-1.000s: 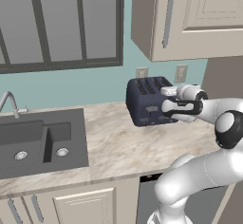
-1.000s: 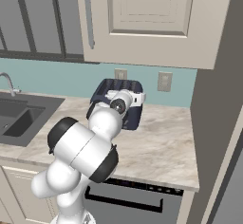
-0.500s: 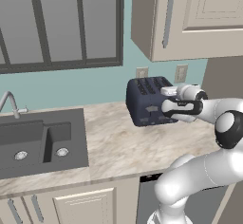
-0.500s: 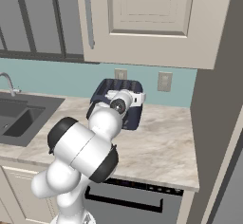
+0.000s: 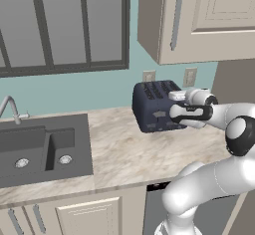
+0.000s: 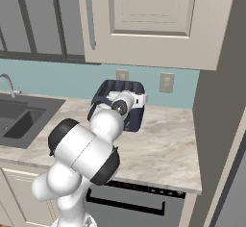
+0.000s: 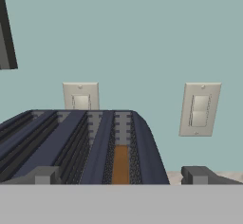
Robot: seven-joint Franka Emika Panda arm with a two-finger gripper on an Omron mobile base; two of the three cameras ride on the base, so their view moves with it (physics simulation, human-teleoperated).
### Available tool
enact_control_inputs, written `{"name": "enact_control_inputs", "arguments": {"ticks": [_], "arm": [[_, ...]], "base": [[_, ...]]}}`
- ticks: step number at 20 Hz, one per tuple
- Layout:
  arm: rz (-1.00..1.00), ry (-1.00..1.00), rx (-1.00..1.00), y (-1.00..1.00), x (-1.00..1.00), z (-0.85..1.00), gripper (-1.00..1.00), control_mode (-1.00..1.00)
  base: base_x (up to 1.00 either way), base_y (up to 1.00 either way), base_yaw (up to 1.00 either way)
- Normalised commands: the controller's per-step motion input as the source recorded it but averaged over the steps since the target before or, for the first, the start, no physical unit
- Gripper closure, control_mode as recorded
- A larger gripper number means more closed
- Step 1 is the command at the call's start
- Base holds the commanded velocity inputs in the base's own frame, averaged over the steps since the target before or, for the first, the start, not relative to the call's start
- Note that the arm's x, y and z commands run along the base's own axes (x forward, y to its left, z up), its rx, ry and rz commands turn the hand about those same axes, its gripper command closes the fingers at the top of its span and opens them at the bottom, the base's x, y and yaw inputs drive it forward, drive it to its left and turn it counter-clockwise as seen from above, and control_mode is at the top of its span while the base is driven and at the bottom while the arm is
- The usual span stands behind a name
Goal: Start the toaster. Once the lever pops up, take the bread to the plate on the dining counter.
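Observation:
The dark navy toaster [image 5: 152,108] stands on the marble worktop against the teal wall, and in the right base view my hand partly covers the toaster [image 6: 136,117]. A tan slice of bread [image 7: 120,163] sits down in its rightmost slot. My gripper [image 5: 175,104] hovers at the toaster's right end, level with its top. The gripper [image 7: 121,176] is open, its tips standing to either side of the bread slot with nothing between them. The plate and the dining counter are out of view.
A dark sink [image 5: 42,147] with a faucet [image 5: 10,108] lies to the left in the worktop [image 5: 124,152]. Two wall plates [image 7: 199,108] sit behind the toaster. Upper cabinets [image 5: 194,17] hang overhead, and a tall dark panel [image 6: 221,101] bounds the right.

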Motion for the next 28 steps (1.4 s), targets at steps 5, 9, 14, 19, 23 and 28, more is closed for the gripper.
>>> {"name": "enact_control_inputs", "arguments": {"ticks": [5,9,14,19,23,28], "arm": [[0.00,0.00,0.00,0.00,0.00,0.00,-1.00,-1.00],[0.00,0.00,0.00,0.00,0.00,0.00,-1.00,-1.00],[0.00,0.00,0.00,0.00,0.00,0.00,-1.00,-1.00],[0.00,0.00,0.00,0.00,0.00,0.00,-1.00,-1.00],[0.00,0.00,0.00,0.00,0.00,0.00,-1.00,-1.00],[0.00,0.00,0.00,0.00,0.00,0.00,-1.00,-1.00]], "base": [[0.00,0.00,0.00],[0.00,0.00,0.00],[0.00,0.00,0.00],[0.00,0.00,0.00],[0.00,0.00,0.00],[0.00,0.00,0.00]]}}
